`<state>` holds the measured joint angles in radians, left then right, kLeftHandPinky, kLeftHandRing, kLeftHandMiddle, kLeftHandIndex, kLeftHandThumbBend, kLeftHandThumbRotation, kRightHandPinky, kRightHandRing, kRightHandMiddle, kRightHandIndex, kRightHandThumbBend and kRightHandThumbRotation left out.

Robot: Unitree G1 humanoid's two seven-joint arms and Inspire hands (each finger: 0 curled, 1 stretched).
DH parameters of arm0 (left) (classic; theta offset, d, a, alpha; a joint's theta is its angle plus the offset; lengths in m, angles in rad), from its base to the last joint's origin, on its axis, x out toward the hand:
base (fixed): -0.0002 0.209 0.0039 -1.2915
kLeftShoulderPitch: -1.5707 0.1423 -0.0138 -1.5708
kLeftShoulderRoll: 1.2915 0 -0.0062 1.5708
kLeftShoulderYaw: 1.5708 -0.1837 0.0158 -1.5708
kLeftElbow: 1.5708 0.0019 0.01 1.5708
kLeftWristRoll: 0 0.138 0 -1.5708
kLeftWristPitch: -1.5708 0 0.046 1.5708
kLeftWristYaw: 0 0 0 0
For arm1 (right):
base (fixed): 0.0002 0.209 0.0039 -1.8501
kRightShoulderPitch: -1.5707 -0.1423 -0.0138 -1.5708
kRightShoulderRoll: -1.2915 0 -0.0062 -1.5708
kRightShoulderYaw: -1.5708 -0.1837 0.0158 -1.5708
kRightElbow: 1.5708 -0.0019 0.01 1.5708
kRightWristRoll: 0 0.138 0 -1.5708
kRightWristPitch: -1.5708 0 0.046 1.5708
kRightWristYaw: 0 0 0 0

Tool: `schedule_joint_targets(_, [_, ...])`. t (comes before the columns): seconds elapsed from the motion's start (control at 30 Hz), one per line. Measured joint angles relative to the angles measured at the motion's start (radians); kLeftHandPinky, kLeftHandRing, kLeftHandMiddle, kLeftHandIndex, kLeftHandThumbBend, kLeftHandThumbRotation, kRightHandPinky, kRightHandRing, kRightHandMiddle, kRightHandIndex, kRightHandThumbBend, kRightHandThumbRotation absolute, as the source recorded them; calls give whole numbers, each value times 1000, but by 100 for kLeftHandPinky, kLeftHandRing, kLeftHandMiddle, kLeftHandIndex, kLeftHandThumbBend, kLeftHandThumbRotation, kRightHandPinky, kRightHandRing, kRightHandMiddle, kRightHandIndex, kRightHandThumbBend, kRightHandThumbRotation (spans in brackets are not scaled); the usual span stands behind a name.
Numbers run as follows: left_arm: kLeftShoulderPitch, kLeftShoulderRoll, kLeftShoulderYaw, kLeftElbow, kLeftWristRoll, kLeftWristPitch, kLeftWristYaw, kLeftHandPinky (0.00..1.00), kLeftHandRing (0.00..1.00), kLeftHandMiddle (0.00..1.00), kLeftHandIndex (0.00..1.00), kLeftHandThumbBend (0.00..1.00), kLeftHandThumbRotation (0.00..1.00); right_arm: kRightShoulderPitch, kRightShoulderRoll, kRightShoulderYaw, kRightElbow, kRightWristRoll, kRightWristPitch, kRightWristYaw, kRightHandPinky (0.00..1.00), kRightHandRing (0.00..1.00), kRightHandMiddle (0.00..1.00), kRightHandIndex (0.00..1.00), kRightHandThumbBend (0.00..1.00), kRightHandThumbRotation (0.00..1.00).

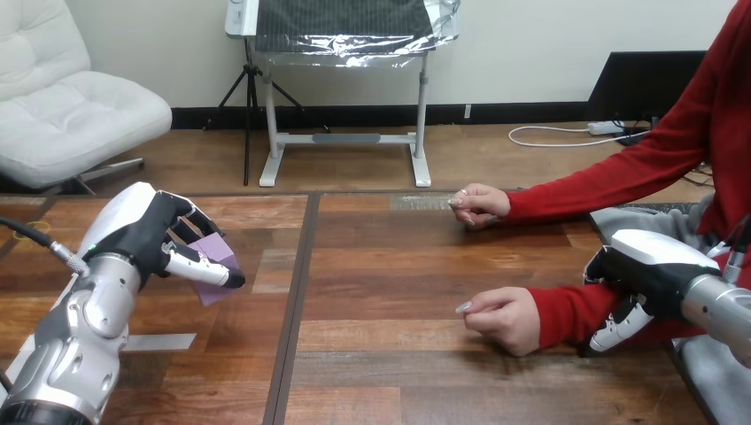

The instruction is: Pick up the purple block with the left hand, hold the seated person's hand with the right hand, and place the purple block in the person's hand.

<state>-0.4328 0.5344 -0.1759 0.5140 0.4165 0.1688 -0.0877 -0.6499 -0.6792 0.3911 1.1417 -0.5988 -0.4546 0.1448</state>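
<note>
The purple block (217, 251) sits between the fingers and thumb of my left hand (146, 230), which are curled round it, at the left of the table just above the wood. My right hand (651, 266) is at the right edge, its back turned up, lying over the person's red-sleeved forearm (571, 312). The person's nearer hand (503, 317) rests knuckles-up on the table, loosely closed, left of my right hand. Their farther hand (478, 205) lies closed on the table near its back edge.
The wooden table (390, 283) has a dark seam running front to back left of centre. A strip of grey tape (159, 341) lies near my left forearm. The person sits at the right side.
</note>
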Motion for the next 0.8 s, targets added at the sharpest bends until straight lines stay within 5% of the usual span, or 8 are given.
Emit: schedule_joint_targets(0.8, [0, -9, 0, -8, -16, 2, -6, 27, 36, 45, 47, 68, 0, 39, -21, -48, -104, 84, -12, 50, 24, 26, 31, 33, 86, 21])
